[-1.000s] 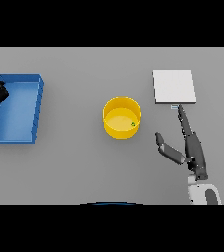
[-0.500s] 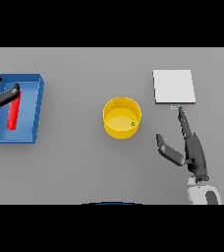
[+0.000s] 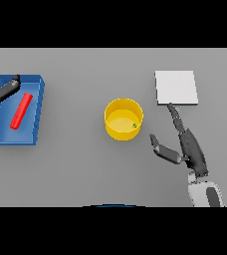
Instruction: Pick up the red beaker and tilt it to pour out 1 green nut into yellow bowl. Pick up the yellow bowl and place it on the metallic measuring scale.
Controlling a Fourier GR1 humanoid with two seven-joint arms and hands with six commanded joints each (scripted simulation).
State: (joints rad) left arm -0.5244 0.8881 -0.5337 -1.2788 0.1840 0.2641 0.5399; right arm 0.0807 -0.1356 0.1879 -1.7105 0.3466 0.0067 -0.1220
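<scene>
A robot's two dark hands rest apart over a grey table (image 3: 75,169), with the red beaker lying in a blue tray.

Head view: the red beaker (image 3: 21,110) lies tilted on its side inside the blue tray (image 3: 36,107) at the far left. The left hand (image 3: 1,89), which was touching the beaker half a second ago, has lifted off toward the tray's upper left corner, its fingers spread and holding nothing. The yellow bowl (image 3: 124,119) sits in the middle of the table with one small green nut (image 3: 134,125) inside, near its right wall. The right hand (image 3: 185,144) has shifted slightly left, just right of the bowl, fingers straight and thumb out, empty, its fingertip near the lower edge of the pale square measuring scale (image 3: 175,87).
</scene>
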